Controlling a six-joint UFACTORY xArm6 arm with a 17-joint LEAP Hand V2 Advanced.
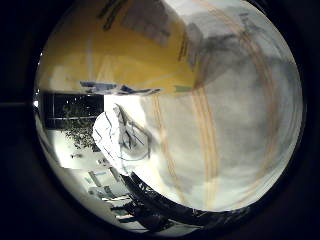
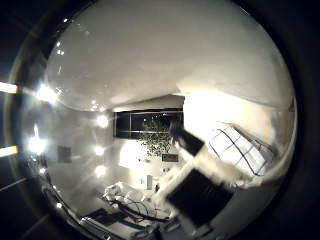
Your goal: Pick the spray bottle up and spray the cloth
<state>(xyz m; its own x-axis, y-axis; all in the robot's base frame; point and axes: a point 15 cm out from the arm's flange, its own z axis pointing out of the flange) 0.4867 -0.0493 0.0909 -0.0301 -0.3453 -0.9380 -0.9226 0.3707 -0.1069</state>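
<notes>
In the little finger side palm view a large yellow object with dark print [image 1: 120, 45] fills one side of the picture, close to my palm; it looks like the spray bottle's body. Beside it lies a pale cloth with orange stripes and a shadow on it. A white crumpled shape [image 1: 120, 135] lies past the yellow object. In the thumb side palm view a white cloth with dark grid lines [image 2: 245, 150] shows beside a white and black part of my hand [image 2: 195, 190]. How the hand stands around the yellow object is hidden.
The thumb side palm view looks mostly at a smooth white surface close to the palm, with bright lamps [image 2: 45, 95] at the left. A dark window with a plant [image 2: 150, 128] is on the far wall. Black equipment [image 1: 140, 205] stands at the room's edge.
</notes>
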